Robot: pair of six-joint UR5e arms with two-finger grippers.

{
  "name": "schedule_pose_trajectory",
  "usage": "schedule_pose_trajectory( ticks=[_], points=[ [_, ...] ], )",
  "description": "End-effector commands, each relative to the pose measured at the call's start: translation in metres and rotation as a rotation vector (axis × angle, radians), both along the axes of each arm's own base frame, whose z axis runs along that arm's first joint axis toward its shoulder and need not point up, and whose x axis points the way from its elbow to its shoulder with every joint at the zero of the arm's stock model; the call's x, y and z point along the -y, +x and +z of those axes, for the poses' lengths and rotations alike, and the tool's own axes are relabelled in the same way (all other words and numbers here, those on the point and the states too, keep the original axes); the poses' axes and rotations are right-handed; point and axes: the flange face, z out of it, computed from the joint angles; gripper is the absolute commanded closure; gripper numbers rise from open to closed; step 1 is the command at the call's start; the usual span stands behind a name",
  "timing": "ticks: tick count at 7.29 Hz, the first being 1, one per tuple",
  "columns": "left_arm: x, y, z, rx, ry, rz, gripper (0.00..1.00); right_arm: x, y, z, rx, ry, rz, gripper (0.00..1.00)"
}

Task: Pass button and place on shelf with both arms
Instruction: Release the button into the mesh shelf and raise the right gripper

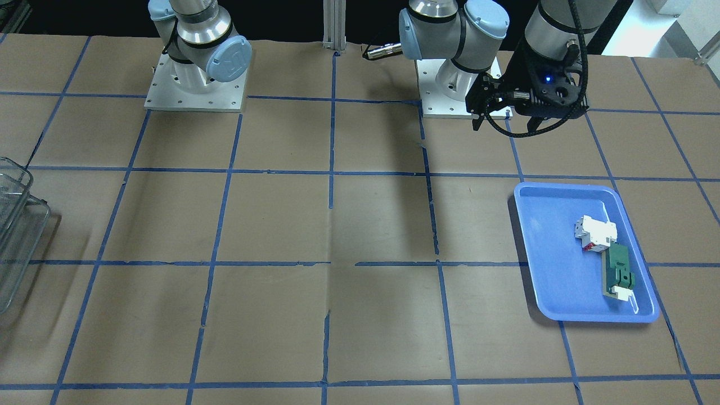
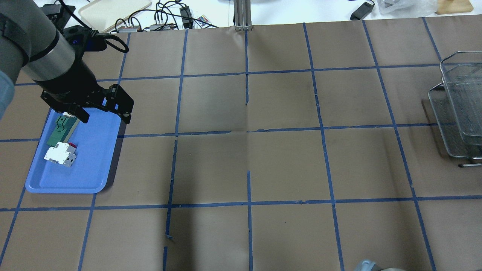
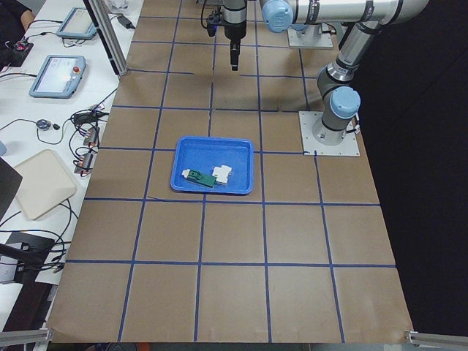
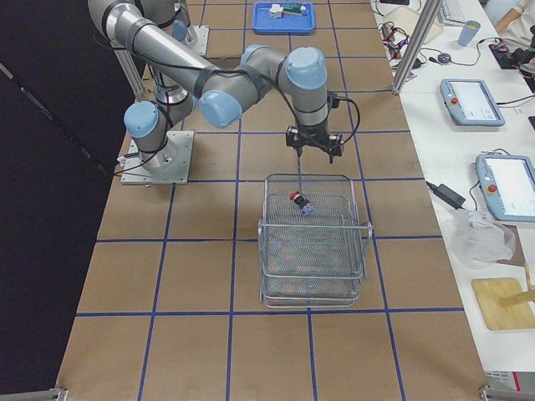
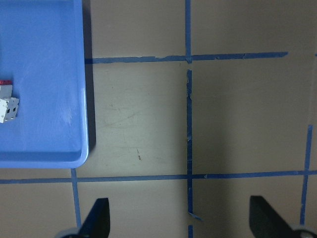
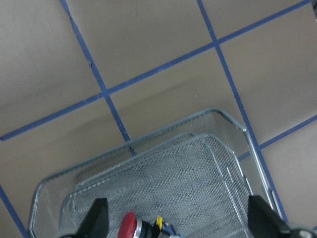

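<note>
On the desk [image 4: 209, 276], the wire-mesh shelf [image 4: 361, 251] sits under my right tool [image 6: 178, 220], spread wide and empty; my left tool [image 5: 179, 218], likewise released, hovers by the blue tray [image 2: 94, 158]. The button [image 4: 300, 201] lies on its side on the shelf's mesh: red mushroom head, yellow ring, dark body. I judge it light, rigid and apt to roll, best gripped across the body, not the smooth dome.

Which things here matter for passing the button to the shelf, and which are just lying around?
Part of the job: button, already lying in the wire shelf; right gripper, open above it; left gripper, open.
Just lying about: blue tray, with the white-and-red breaker block and green part in it.
</note>
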Motion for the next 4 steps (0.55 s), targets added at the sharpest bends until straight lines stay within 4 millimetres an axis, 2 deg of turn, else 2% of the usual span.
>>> schedule_pose_trajectory(
  ticks=[1, 2, 3, 4],
  points=[
    [-0.005, 0.001, 0.004, 0.005, -0.003, 0.011, 0.00, 0.025, 0.124, 0.025, 0.048, -0.050, -0.099, 0.00],
    [-0.007, 0.000, 0.001, 0.004, 0.005, 0.011, 0.00, 0.029, 0.159, 0.038, 0.101, -0.065, -0.238, 0.00],
    [-0.011, -0.001, 0.002, 0.004, 0.006, 0.011, 0.00, 0.034, 0.181, 0.047, 0.161, -0.064, -0.405, 0.00],
    [-0.015, -0.001, 0.002, 0.002, 0.006, 0.011, 0.00, 0.035, 0.202, 0.050, 0.190, -0.046, -0.488, 0.00]
  ],
)
